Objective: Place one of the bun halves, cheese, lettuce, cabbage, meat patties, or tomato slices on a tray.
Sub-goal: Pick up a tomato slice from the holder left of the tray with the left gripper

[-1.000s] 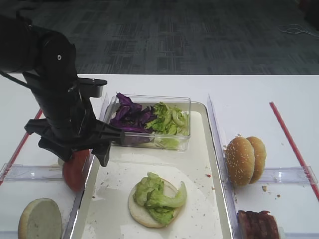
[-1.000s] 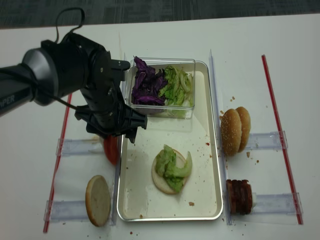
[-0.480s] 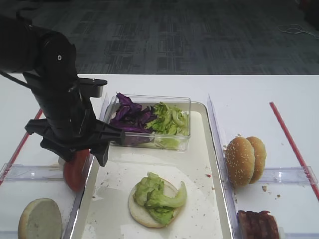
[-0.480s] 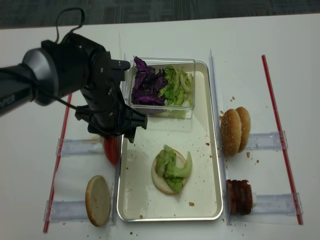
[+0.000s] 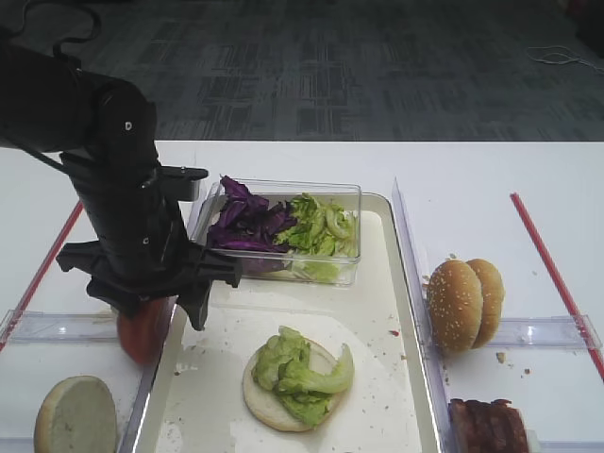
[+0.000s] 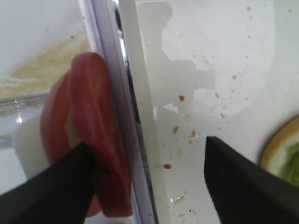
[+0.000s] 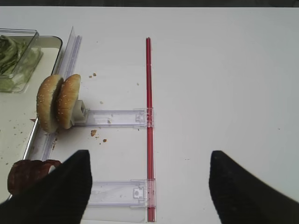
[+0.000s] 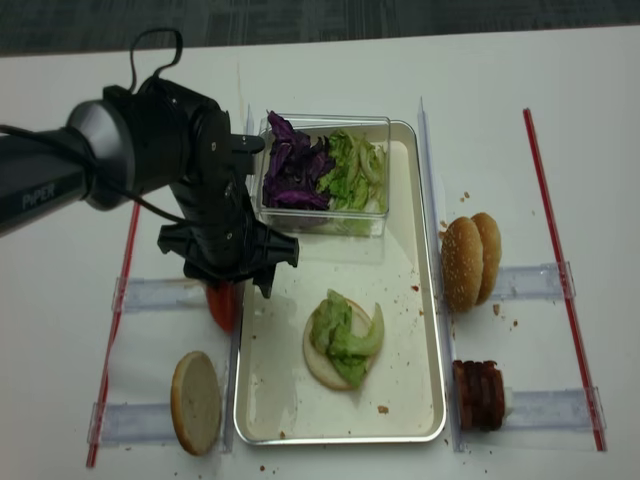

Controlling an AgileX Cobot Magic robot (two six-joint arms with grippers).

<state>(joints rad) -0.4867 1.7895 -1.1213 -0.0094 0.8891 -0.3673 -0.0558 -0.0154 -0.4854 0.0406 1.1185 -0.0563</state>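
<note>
The red tomato slices (image 6: 88, 140) stand on edge in a clear rack just left of the tray (image 5: 387, 283), close against its raised rim. My left gripper (image 6: 147, 182) is open and straddles both the slices and that rim. Its left finger is against the slices' outer face and its right finger hangs over the tray floor. In the high views the black wrist covers the top of the tomato slices (image 5: 142, 326). A bun half (image 5: 269, 401) topped with lettuce (image 5: 297, 368) lies on the tray. My right gripper (image 7: 149, 186) is open over bare table.
A clear box holding cabbage (image 5: 243, 222) and lettuce (image 5: 321, 226) sits at the tray's far end. Sesame bun halves (image 5: 462, 302) and meat patties (image 5: 486, 425) stand in racks right of the tray. A cut-face bun half (image 5: 74, 415) is at front left. A red strip (image 7: 148, 116) runs along the table.
The left arm has shifted a little lower over the tomato slices, and its jaws have narrowed somewhat. The right gripper has not moved.
</note>
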